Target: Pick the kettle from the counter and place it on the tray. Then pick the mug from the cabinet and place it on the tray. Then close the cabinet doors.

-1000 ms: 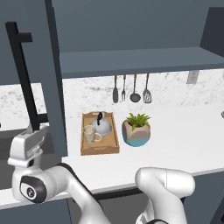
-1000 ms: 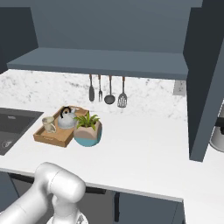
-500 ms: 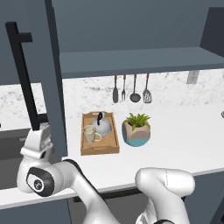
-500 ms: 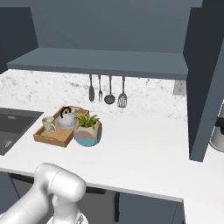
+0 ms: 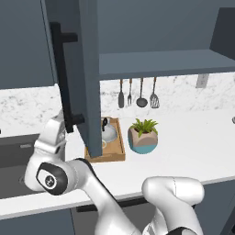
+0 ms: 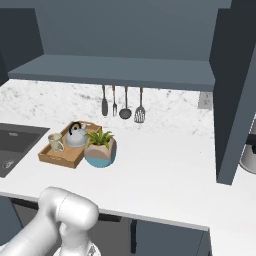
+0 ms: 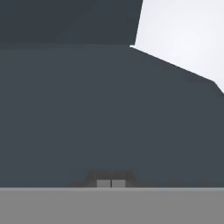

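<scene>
— So, what changed? 
— Your left cabinet door (image 5: 89,82) has swung further toward shut than a second ago; only door closing remains. 
— Load? 
— Kettle (image 6: 76,136) and mug (image 6: 56,142) sit on the tray (image 6: 55,157), near the counter's (image 6: 165,170) sink end. 
— Arm? 
— Reaching up-left; gripper (image 5: 58,123) clenched empty, pressing beside the handle (image 5: 64,82).

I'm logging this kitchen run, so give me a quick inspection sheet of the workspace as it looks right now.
Surface: white speckled counter, dark sink at its left.
Job's things: kettle and mug both on the tray; left cabinet door stands partly open, right door open.
Clutter: potted plant beside the tray.
Tool: shut, holding nothing, close against the dark door panel.
Cables: nothing seen.
Surroundings: utensils hanging under the shelf.
</scene>
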Controlling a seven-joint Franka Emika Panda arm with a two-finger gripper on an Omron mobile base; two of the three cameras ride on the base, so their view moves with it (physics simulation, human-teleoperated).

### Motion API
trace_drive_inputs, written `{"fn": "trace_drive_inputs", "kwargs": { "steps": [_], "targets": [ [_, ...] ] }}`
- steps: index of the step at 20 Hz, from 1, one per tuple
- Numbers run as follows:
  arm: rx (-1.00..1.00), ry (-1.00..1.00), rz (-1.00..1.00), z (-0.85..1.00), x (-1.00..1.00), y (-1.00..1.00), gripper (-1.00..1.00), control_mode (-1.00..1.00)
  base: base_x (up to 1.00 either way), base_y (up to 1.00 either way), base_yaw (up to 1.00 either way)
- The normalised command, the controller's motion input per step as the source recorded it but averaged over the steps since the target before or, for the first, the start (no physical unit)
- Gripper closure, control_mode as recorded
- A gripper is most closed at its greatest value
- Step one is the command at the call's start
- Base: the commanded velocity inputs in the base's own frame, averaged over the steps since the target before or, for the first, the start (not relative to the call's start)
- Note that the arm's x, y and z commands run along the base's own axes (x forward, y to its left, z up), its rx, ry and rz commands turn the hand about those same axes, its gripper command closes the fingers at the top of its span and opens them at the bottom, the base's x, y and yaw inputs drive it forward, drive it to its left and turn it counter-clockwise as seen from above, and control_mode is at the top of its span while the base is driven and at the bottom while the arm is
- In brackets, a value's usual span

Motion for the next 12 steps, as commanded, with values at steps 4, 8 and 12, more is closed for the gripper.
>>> {"fn": "trace_drive_inputs", "kwargs": {
  "steps": [4, 8, 12],
  "targets": [
    [0.0, 0.04, 0.1, 0.25, 0.0, -0.69, 1.0, -1.0, 0.0, 0.0, 0.0],
    [0.0, 0.22, 0.18, 0.34, 0.0, -0.81, 1.0, -1.0, 0.0, 0.0, 0.0],
    [0.0, 0.3, 0.19, 0.44, 0.0, -0.84, 1.0, -1.0, 0.0, 0.0, 0.0]
  ]
}}
